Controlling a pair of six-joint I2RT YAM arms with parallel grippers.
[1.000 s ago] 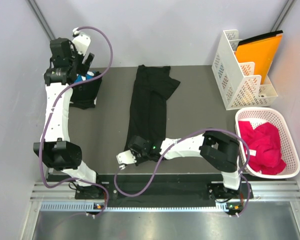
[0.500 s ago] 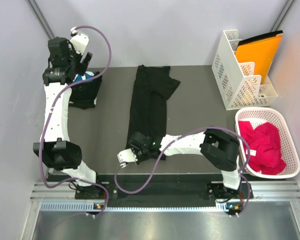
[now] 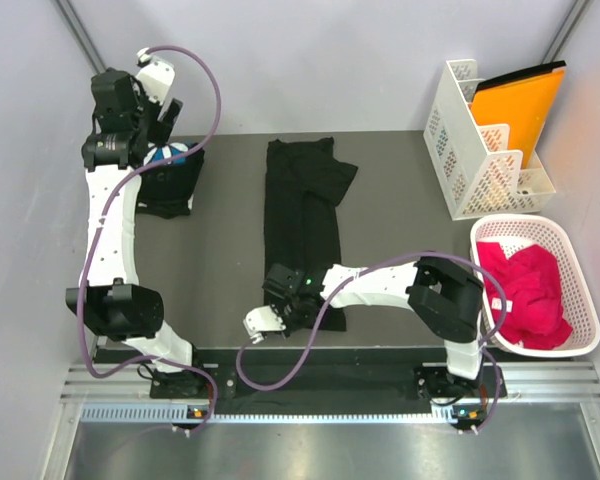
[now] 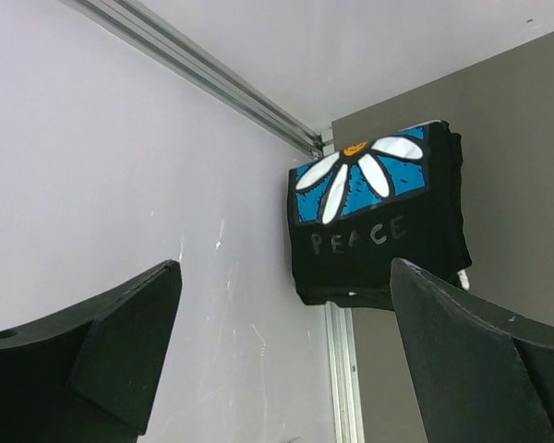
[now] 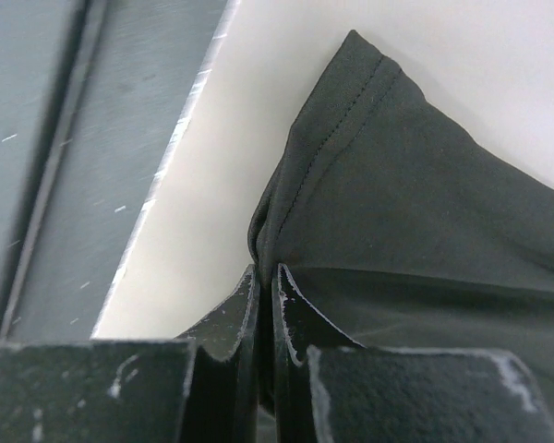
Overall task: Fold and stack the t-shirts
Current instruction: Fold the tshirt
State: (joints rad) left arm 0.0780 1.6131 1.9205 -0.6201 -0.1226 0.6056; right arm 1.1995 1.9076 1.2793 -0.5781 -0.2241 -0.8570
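A long black t-shirt (image 3: 302, 205) lies folded lengthwise down the middle of the dark table. My right gripper (image 3: 292, 308) is shut on the cloth at its near end; in the right wrist view the black hem (image 5: 369, 175) is pinched between the closed fingers (image 5: 231, 318). A folded black t-shirt with a blue print of white petals (image 4: 374, 217) (image 3: 170, 180) rests at the far left corner. My left gripper (image 3: 160, 120) hangs above and behind it, jaws wide open with nothing between them.
A white rack (image 3: 480, 150) with an orange folder stands at the back right. A white basket (image 3: 550, 232) holding red cloth sits at the right edge. The table's near edge (image 5: 157, 180) runs just beside the right gripper.
The right gripper closed on the near end of the middle t-shirt and shifted slightly right, dragging the cloth nearer. The left arm rose a little.
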